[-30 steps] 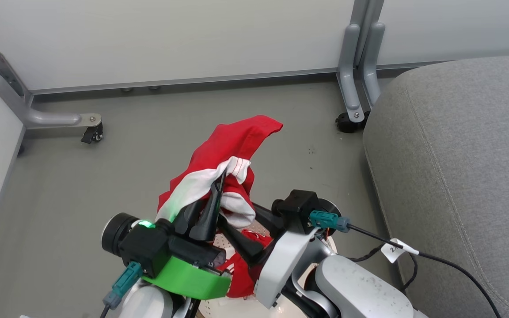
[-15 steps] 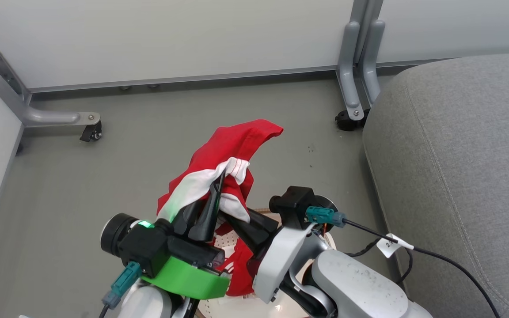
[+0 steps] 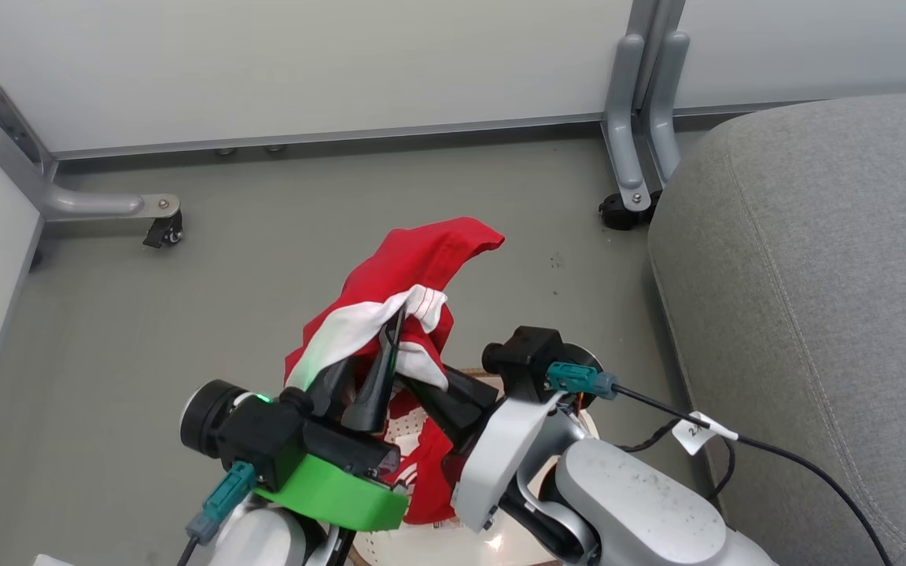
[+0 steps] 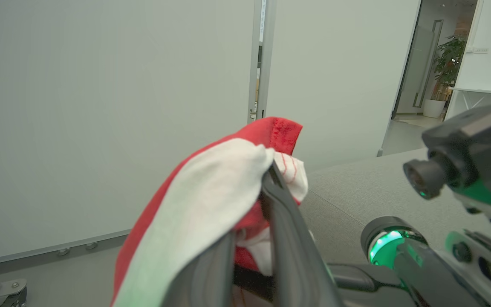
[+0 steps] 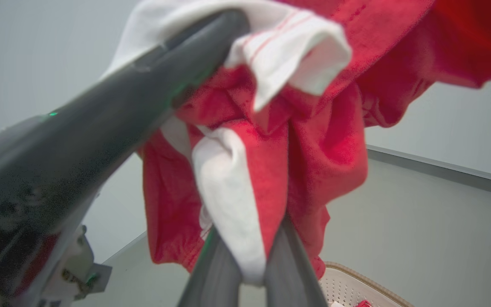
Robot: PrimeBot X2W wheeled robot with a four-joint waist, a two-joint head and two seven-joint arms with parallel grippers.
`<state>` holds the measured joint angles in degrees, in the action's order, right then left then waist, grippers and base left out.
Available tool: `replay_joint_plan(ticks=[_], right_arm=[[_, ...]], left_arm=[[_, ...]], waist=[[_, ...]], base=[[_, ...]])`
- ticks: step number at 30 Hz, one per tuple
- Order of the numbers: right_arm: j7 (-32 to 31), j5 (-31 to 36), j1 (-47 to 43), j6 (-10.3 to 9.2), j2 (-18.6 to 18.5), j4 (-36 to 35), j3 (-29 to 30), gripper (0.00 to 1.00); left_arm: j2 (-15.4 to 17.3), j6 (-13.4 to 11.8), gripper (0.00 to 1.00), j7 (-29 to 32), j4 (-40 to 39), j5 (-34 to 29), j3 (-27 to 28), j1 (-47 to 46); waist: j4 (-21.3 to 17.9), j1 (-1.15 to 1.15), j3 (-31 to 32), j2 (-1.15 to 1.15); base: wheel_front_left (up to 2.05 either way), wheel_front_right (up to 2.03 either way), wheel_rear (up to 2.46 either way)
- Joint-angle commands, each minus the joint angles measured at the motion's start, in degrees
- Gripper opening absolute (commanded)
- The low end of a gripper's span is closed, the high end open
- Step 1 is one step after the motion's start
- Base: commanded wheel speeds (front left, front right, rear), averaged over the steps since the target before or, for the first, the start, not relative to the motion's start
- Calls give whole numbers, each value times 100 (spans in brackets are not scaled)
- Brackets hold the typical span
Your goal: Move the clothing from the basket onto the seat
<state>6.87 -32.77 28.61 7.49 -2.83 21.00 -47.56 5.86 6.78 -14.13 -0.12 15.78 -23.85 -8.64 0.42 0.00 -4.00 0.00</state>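
Red-white top (image 3: 414, 259): one, lifted. Basket (image 5: 348, 283): one.

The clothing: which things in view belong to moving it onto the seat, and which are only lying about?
Job: red-and-white top, basket, seat, left gripper, right gripper.
Lying about: partition feet, tagged cable.

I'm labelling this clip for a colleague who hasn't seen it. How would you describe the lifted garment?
Left of the big grey seat, a bunched garment hangs from the left pincer and right pincer. It is red with a white panel and striped cuff, raised above the white basket.
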Motion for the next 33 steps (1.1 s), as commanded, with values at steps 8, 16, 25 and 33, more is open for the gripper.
replay_joint_plan(ticks=[8,16,25,33], right_arm=[[191,121,233,0,-7,145,231,0],[283,240,261,0,-12,337,584,0],[322,386,114,0,-11,608,1019,0],[297,500,27,0,-11,725,1215,0]], left_arm=[[249,4,100,173,-37,-83,-231,95],[578,31,100,484,-35,-84,-635,443],[739,16,100,466,60,-136,-801,627],[773,-34,100,434,88,-141,-823,587]], waist=[[29,0,-14,0],[104,0,-50,0],[165,0,-73,0],[135,0,-96,0]], base=[[0,0,0],[0,0,0],[0,0,0],[0,0,0]])
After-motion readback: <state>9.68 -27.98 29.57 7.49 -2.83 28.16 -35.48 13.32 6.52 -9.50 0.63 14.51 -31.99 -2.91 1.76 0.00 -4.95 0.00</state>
